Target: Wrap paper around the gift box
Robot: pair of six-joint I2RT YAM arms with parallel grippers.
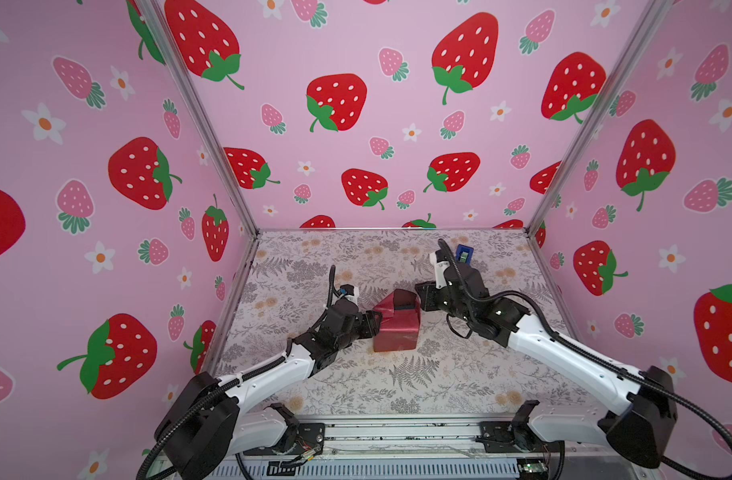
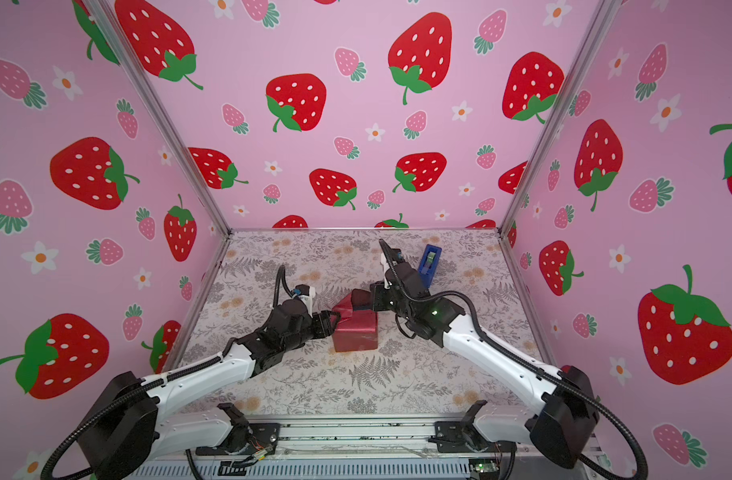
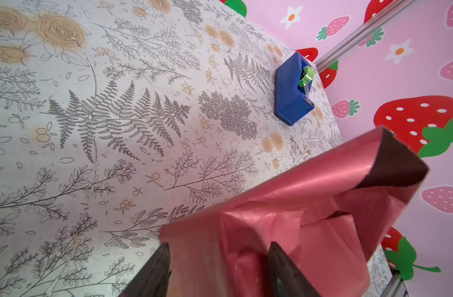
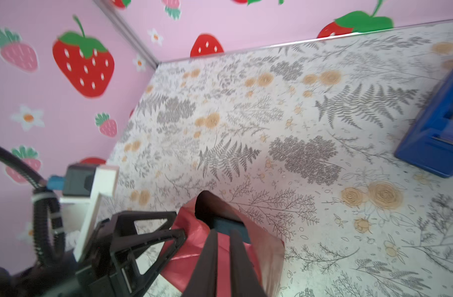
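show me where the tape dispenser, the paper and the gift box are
tape dispenser (image 3: 289,95): left wrist view, on its blue side wall
paper (image 1: 395,334): in a top view, on the red wrapped front face
gift box (image 4: 228,225): right wrist view, on its exposed dark corner

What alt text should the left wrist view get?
Two dark fingers of the left gripper straddle a corner of the red paper, folded into a boxy bundle with one loose flap showing its dark underside. Beyond, a blue tape dispenser with a green roll stands on the floral table near the pink strawberry wall.
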